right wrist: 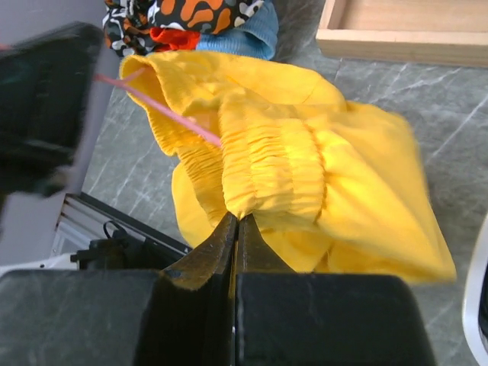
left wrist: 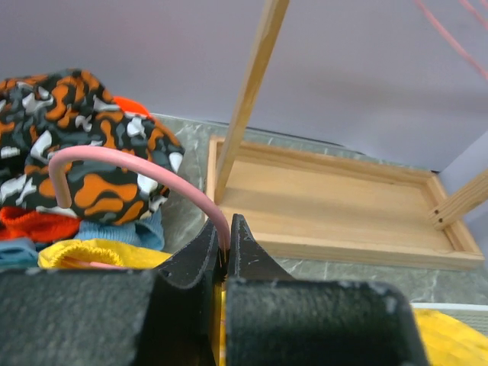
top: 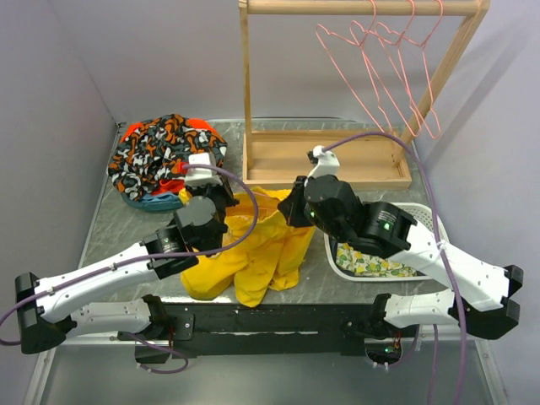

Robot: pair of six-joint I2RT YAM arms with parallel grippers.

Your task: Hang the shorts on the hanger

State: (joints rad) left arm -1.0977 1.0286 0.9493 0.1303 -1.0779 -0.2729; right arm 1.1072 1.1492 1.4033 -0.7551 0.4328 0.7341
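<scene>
- Held up off the tabletop [top: 110, 226] between the two arms: yellow shorts [top: 253, 253].
- Pinching the gathered waistband, clenched tight: right end effector [right wrist: 236, 229].
- Running in under a fold of that waistband: pink hanger [right wrist: 164, 114] wire.
- Clamped on the wire at the base of its hook, jaws closed: left end effector [left wrist: 226, 240].
- Just behind: patterned garment [top: 164, 152], wooden rack [top: 325, 160], spare hangers [top: 380, 51] on its rail.
- At right: white basket [top: 430, 221].

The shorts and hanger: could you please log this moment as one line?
left gripper: shut on hanger | right gripper: shut on shorts waistband | hanger wire at waistband | shorts not yet hung
</scene>
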